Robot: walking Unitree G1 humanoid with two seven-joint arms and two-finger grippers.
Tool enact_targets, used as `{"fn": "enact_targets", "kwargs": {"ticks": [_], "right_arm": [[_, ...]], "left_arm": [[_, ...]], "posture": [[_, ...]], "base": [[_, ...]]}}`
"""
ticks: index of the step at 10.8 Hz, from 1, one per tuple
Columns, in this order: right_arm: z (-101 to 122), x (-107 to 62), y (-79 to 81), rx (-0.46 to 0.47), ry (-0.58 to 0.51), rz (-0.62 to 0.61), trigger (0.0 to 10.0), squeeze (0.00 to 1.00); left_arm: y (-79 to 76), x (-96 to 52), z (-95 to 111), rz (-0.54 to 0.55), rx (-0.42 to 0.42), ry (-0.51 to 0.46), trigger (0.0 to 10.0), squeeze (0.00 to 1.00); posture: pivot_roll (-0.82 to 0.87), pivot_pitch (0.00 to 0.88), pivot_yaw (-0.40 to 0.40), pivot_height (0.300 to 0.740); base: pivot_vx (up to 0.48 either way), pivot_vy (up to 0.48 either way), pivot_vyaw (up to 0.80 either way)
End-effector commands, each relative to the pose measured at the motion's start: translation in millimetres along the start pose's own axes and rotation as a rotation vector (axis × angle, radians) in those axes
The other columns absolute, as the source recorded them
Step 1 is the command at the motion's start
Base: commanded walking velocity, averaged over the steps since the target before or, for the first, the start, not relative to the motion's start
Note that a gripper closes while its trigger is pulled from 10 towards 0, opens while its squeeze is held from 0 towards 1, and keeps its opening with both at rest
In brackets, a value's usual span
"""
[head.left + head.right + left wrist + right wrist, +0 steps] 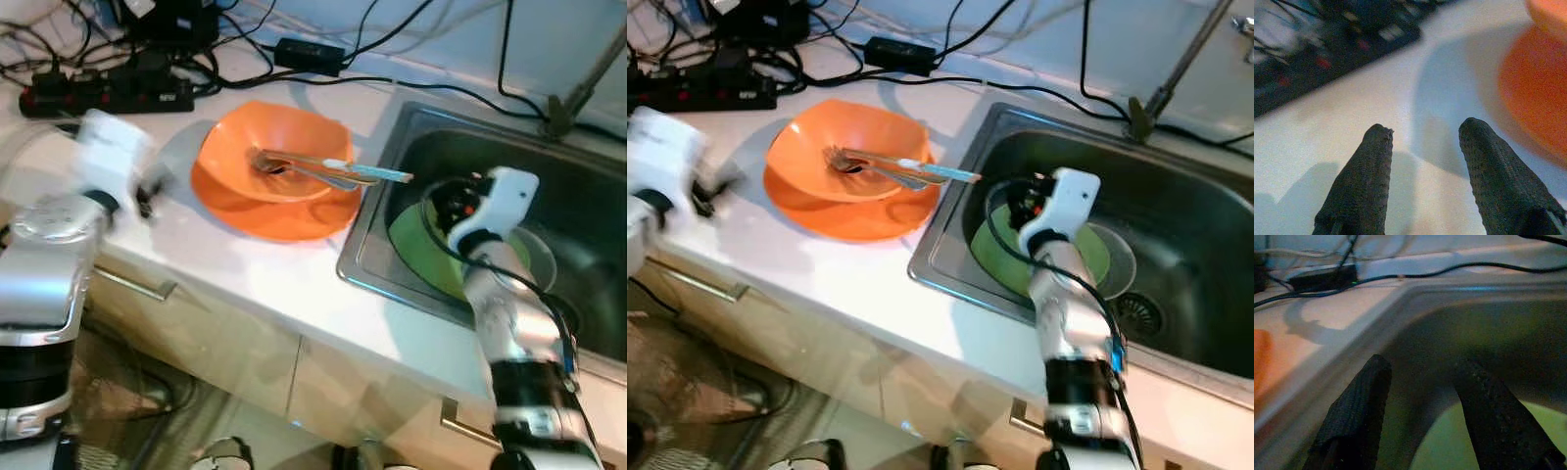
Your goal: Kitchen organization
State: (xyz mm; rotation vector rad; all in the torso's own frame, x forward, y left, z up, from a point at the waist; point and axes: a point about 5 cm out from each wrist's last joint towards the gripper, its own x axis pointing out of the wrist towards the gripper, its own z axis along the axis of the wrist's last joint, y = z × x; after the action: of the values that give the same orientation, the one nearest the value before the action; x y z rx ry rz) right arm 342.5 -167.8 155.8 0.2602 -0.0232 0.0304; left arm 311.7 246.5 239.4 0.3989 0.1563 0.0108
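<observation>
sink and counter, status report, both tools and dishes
Right tool open, empty, over round green plate in steel sink. Left tool open, empty, over white counter beside orange bowl holding metal utensils.

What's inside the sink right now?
A green plate lies in the sink, with a clear glass lid beside the drain. The right gripper hovers open above, hiding the plate's middle.

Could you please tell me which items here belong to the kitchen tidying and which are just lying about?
Job: orange bowl on orange plate, utensils in the bowl, green plate in the sink, right tool above it.

Lying about: power strip, adapter, cables.
</observation>
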Motion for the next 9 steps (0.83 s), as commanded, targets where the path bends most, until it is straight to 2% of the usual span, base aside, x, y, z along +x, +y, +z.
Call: {"fn": "enact_targets", "kwargs": {"ticks": [1, 2, 3, 4, 5, 6, 7, 9], "right_arm": [[2, 1.3, -4.8, -0.007, -0.012, -0.024, 10.0, 0.00], [3, 3.1, -6.2, -0.006, -0.013, -0.035, 10.0, 0.00], [3, 4.7, -6.5, -0.006, -0.016, -0.038, 10.0, 0.00], [3, 4.7, -7.7, -0.007, -0.016, -0.045, 10.0, 0.00], [0, 3.7, -13.0, -0.014, -0.007, -0.065, 10.0, 0.00], [-1, 3.3, -16.2, -0.015, -0.006, -0.083, 10.0, 0.00], [-1, 3.5, -24.3, -0.016, -0.009, -0.126, 10.0, 0.00], [2, 2.4, -42.9, -0.023, -0.017, -0.200, 10.0, 0.00]], "left_arm": [[2.8, -2.8, 10, 0.060, -0.004, -0.076, 10.0, 0.00], [-9.2, -2.0, 17, 0.046, -0.046, -0.136, 10.0, 0.00], [-28.0, -1.9, 23, -0.006, -0.059, -0.184, 10.0, 0.00], [-40.9, -5.6, 39, -0.053, 0.004, -0.315, 10.0, 0.00], [-48.2, -10.8, 64, -0.069, 0.094, -0.473, 10.0, 0.00], [-52.4, -12.3, 75, -0.078, 0.137, -0.532, 10.0, 0.00], [-72.3, -15.9, 91, -0.153, 0.246, -0.629, 10.0, 0.00], [-107.5, -15.3, 87, -0.298, 0.309, -0.660, 10.0, 0.00]], "posture": [[0.07, 0.094, -0.117, 0.740], [0.07, 0.091, -0.121, 0.740], [0.07, 0.090, -0.122, 0.740], [0.06, 0.090, -0.121, 0.740], [0.06, 0.088, -0.122, 0.740], [0.06, 0.083, -0.122, 0.740], [0.06, 0.075, -0.120, 0.740], [0.05, 0.063, -0.116, 0.740]], "base": [[0.000, 0.000, 0.00], [0.000, 0.000, 0.00], [0.000, 0.000, 0.00], [0.000, 0.000, 0.00], [0.000, 0.000, 0.00], [0.000, 0.000, 0.00], [0.000, 0.000, 0.00], [0.000, 0.000, 0.00]]}}
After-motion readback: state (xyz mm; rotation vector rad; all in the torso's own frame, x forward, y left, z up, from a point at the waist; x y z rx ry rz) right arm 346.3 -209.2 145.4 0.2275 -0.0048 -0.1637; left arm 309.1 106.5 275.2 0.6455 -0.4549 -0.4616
